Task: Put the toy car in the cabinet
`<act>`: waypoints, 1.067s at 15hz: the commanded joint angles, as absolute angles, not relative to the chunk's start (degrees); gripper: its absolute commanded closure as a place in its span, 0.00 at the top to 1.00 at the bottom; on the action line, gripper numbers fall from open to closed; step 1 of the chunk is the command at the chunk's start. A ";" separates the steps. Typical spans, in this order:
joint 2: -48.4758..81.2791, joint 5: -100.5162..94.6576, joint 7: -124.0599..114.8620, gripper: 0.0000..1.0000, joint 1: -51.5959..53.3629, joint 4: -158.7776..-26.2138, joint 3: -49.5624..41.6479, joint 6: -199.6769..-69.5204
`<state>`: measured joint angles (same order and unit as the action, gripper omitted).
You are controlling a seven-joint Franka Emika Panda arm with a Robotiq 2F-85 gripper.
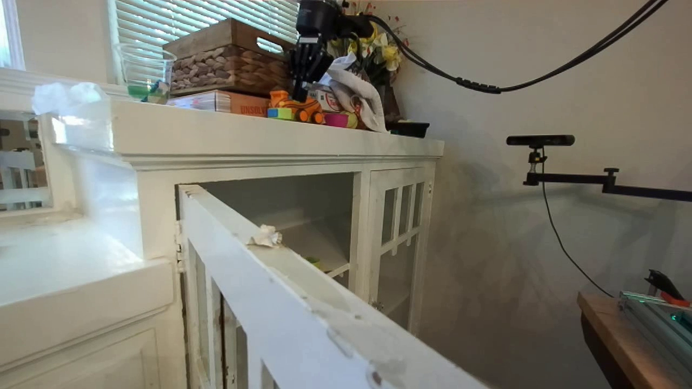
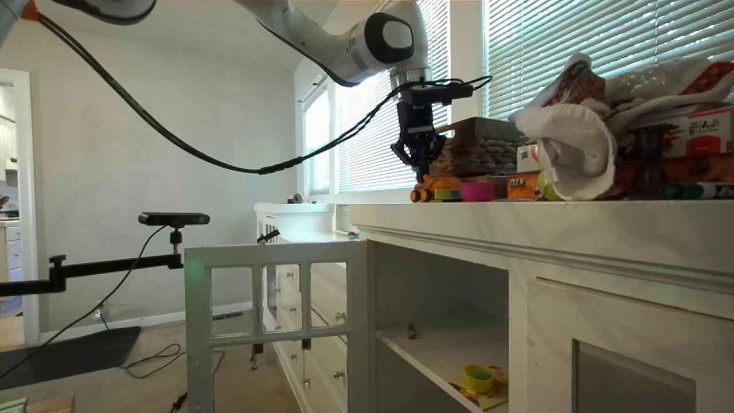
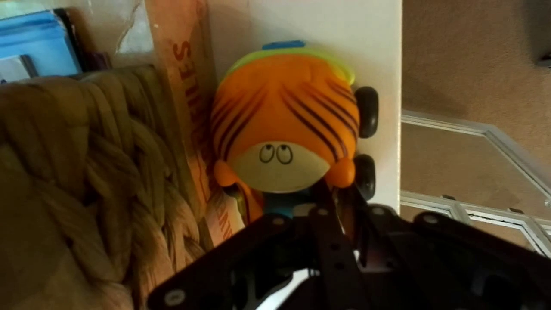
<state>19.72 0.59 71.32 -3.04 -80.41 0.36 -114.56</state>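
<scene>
The toy car (image 2: pixel 440 182) sits on the top of the cabinet (image 2: pixel 516 217), just right of the middle of the frame in an exterior view, and fills the centre of the wrist view, with a wicker basket (image 3: pixel 86 193) at the left of that frame. A pink cup (image 2: pixel 477 191) stands just beside it in both exterior views. The tool (image 2: pixel 422 175) is clenched on the car, as far as the dark lower part of the wrist view tells, pinching the thin orange side wall below and right of the striped head. The car looks like hollow, stiff plastic: probably light and hard to crush, but smooth, so the rounded head would likely slide out of a grip. The side wall seems the better hold, yet it lies off centre, and the body may tip or swing once lifted. The wheels probably roll freely and the front edge is near, so a straight lift suits it better than a sideways drag.
</scene>
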 commanded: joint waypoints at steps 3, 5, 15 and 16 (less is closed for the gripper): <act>13.37 -0.73 67.99 0.03 -2.69 -88.30 0.89 -118.30; 11.28 -0.42 67.35 0.03 -2.57 -91.03 1.06 -119.38; -2.37 1.84 68.55 0.03 -1.41 -108.06 1.56 -120.83; -3.69 2.44 68.71 0.03 -1.13 -109.96 1.50 -121.06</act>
<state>2.38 0.88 68.54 -1.84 -102.28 1.56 -118.76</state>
